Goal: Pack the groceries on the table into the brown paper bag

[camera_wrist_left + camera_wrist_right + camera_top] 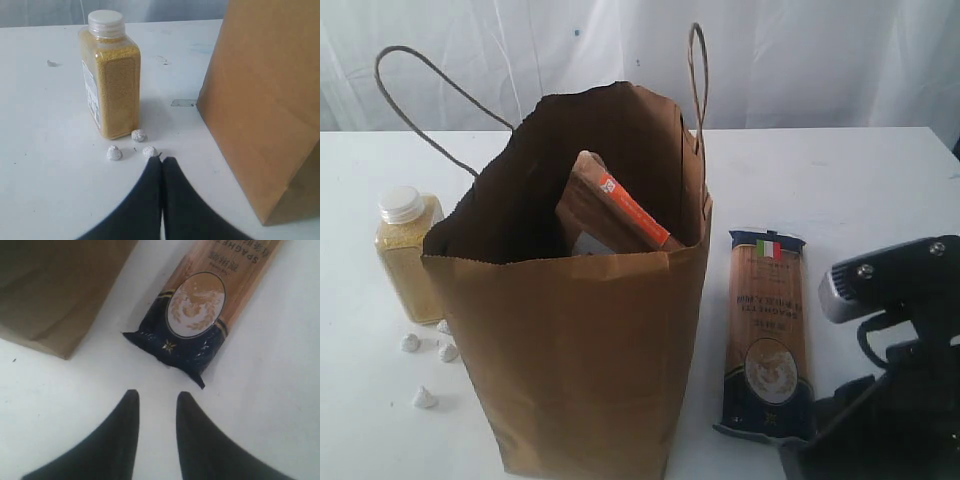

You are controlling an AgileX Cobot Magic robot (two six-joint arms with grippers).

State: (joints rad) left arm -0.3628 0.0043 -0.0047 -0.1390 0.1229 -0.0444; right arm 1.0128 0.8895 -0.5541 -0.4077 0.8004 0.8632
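The tall brown paper bag stands open mid-table with the brown orange-labelled pouch leaning inside it. A yellow-grain bottle with a white cap stands upright left of the bag, also in the left wrist view. The dark-blue spaghetti packet lies flat right of the bag. My right gripper hovers open and empty just short of the packet's dark end. My left gripper is shut with nothing in it, well back from the bottle and the bag's side.
Several small foil-wrapped sweets lie on the white table by the bottle's base. The right arm's dark body fills the lower right corner. A white curtain hangs behind.
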